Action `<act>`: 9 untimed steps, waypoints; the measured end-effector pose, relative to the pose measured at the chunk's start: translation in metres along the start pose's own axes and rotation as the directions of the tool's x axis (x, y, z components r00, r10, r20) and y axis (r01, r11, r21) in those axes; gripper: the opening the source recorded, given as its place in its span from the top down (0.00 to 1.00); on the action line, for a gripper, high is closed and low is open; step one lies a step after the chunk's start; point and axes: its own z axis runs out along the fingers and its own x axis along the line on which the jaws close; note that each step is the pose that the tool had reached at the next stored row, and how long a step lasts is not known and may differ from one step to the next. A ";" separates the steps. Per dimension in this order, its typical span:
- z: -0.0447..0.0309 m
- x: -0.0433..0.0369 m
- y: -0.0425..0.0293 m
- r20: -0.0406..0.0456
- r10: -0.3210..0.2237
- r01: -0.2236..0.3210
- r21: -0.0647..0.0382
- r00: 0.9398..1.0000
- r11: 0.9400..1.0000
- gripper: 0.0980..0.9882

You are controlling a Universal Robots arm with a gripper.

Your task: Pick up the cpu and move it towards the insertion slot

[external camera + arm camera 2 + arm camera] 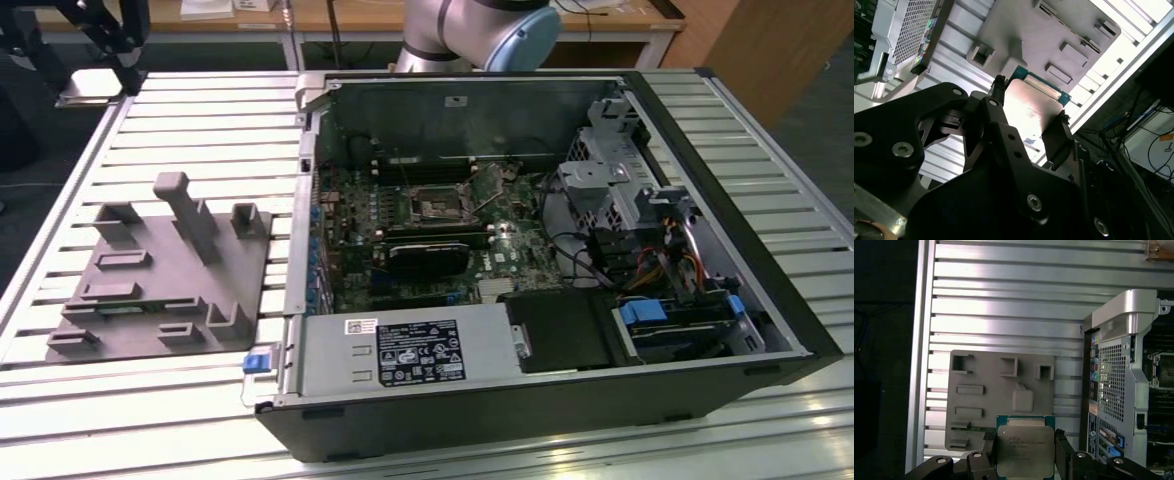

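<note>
Ribbed aluminium slats form the table (160, 400), which carries an open computer case (747, 250) and a grey fixture block (160, 280) beside it. In both wrist views the pincer (1024, 436) is clenched on the cpu (1025, 455). Its two black fingers (988, 440) press against opposite edges of the chip, which shows a silver metal top and a green rim. The cpu is held clear of the table, with the fixture block (999, 385) lying below and beyond the pincer and the perforated rear wall of the case off to one side of it. The insertion slot (438, 205), a dark square framed in silver, sits on the motherboard inside the case, well apart from the pincer.
</note>
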 end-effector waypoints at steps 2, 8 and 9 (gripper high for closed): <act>0.0000 -0.0044 0.0001 0.000 0.000 0.000 0.000 1.000 1.000 0.50; 0.0000 -0.0172 0.0004 0.000 0.000 0.000 0.000 1.000 1.000 0.50; 0.0000 -0.0188 0.0004 0.000 0.000 0.000 0.000 1.000 1.000 0.50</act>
